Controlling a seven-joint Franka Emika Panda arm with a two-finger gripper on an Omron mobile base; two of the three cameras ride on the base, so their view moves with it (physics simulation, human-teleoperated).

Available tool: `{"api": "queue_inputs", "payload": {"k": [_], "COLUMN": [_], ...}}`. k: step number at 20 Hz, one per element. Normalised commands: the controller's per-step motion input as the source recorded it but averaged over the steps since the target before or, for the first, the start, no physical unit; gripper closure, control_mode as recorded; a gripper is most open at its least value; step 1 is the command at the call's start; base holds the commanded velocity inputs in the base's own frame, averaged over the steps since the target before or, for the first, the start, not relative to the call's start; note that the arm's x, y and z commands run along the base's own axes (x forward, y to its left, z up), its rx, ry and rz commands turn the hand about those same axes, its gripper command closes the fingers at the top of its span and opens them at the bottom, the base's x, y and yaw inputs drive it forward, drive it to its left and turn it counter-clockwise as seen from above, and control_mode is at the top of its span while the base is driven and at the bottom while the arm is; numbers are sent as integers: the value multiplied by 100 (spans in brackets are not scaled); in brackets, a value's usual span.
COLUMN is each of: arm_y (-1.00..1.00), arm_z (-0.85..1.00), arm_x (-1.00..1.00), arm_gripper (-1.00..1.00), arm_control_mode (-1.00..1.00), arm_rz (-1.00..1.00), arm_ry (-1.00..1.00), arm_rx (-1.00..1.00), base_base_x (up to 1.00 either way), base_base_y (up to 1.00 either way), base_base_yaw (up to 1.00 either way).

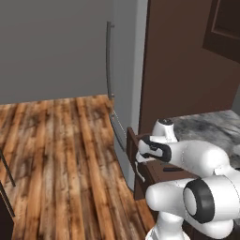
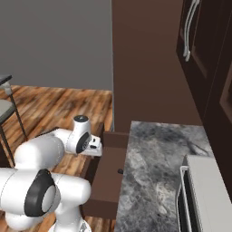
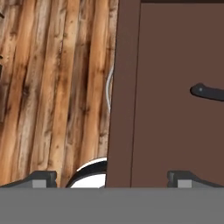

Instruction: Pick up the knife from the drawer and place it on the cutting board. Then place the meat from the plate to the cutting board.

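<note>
The dark brown drawer [image 2: 106, 181] stands pulled out from under the counter. Its front panel [image 3: 122, 87] and bare floor show in the hand view. The knife's black handle [image 3: 209, 92] lies on the drawer floor at the right of that view, with its blade out of frame. In the right base view the handle is a small dark spot [image 2: 120, 171] at the counter's edge. My gripper [image 3: 113, 179] hangs open over the drawer's front edge, one fingertip [image 3: 41, 178] over the floorboards, and nothing sits between the fingers. The cutting board, plate and meat are out of view.
A grey marble counter [image 2: 158, 158] runs to the right of the drawer, with a pale appliance [image 2: 208, 195] at its near end. A tall grey fridge [image 1: 124, 70] and dark cabinets [image 2: 149, 63] stand behind. Wooden floor [image 1: 61, 154] lies open on the left, and a chair [image 2: 7, 108] stands at the far left.
</note>
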Motion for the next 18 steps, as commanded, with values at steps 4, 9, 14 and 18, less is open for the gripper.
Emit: {"api": "queue_inputs", "payload": {"k": [4,9,14,18], "arm_y": [0,0,0,0], "arm_z": [-38,-42,-39,-29], "arm_x": [23,28,25,17], "arm_gripper": [-100,-100,-100,-100], "arm_control_mode": [-100,-100,-100,-100], "arm_rz": [0,0,0,0], "arm_ry": [0,0,0,0], "arm_rx": [0,0,0,0], "base_base_x": [0,0,0,0], "base_base_y": [0,0,0,0], "base_base_yaw": [0,0,0,0]}}
